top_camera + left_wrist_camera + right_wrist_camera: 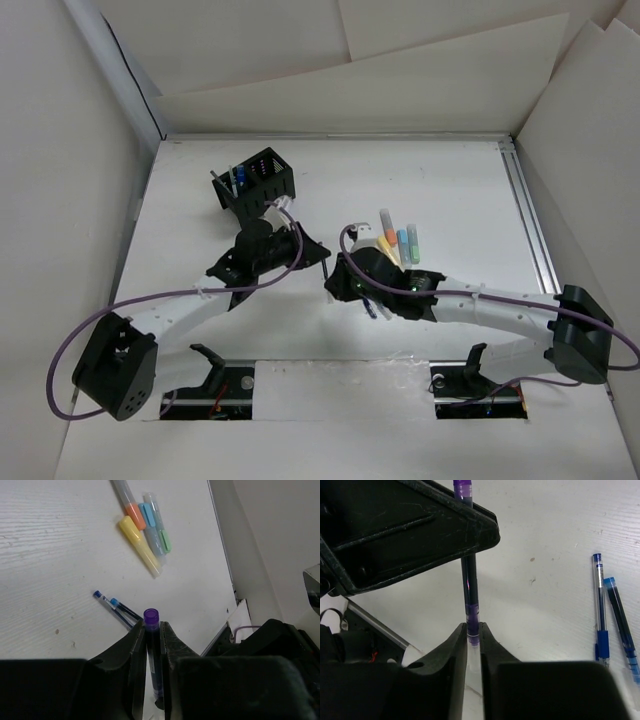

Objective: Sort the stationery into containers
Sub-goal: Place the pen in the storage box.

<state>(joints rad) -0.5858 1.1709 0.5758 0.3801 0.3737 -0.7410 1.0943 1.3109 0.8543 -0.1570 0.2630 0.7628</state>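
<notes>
purple pen (151, 616) clamped by both my left gripper (152, 630) and right gripper (473, 629), mid-table | organizer (262, 182) at 11 o'clock holds a few pens (240, 180) | four highlighters (145, 530) at 1 o'clock, two blue pens (117, 611) lie loose

matt white wood-grain table (50, 545); purple pen (469, 582) of glossy clear plastic; black mesh organizer (266, 180).

White table (450, 180), black mesh organizer (257, 183), four highlighters (140, 545) (side by side), two blue pens (600, 610).
</notes>
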